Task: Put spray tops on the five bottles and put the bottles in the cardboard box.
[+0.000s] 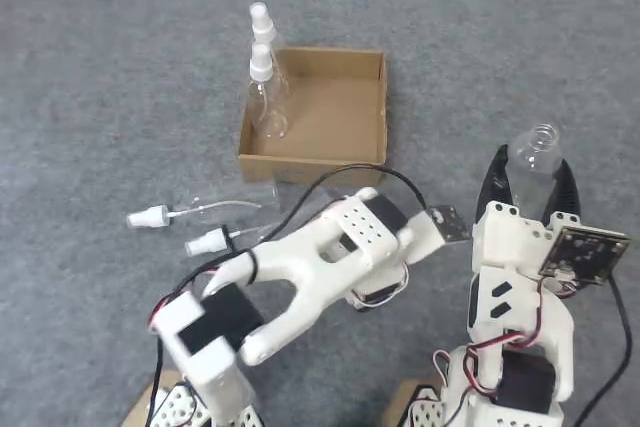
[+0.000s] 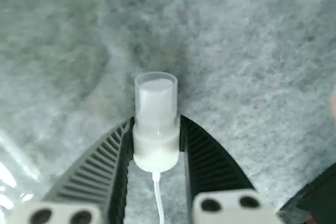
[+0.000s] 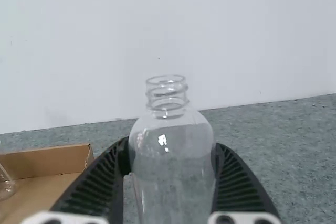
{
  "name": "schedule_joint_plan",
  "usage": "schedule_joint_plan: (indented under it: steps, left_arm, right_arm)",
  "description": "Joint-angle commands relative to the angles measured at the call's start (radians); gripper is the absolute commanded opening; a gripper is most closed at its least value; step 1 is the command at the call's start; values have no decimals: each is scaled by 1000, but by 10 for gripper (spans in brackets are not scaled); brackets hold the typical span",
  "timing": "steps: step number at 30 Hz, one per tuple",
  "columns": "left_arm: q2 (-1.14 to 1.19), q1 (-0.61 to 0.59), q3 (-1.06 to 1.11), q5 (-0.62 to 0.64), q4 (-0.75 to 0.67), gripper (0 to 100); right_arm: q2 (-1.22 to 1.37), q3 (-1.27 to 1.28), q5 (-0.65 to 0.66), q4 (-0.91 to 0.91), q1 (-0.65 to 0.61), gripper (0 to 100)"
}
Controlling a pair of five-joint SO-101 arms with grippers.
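Grey felt counter under a white wall. The open bottle [image 3: 169, 129] is upright at the right of the high view, pinched by the right claw [image 3: 170, 153]. The left claw [image 2: 156, 132] pinches a spray top [image 2: 155, 98]. Its thin tube could miss the narrow neck if misaligned.

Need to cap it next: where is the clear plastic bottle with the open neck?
In the high view, the clear uncapped plastic bottle stands upright between the right gripper's jaws, right of the brown cardboard box.
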Motion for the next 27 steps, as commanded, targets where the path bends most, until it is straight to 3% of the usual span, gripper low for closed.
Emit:
schedule_joint_plan:
  steps: [1,14,18,27]
  left_arm:
    - [-206,-9,74,-14,-31,13]
    - [-459,-14,200,28,-66,13]
    - [-529,-17,232,37,-86,13]
    - [-698,-166,272,38,-117,13]
  right_arm:
    - [-19,-11,-11,-30,12,73]
    - [-19,-11,-11,-30,8,73]
    - [-19,-11,-6,-27,-44,73]
    - [-19,-11,-11,-22,-119,73]
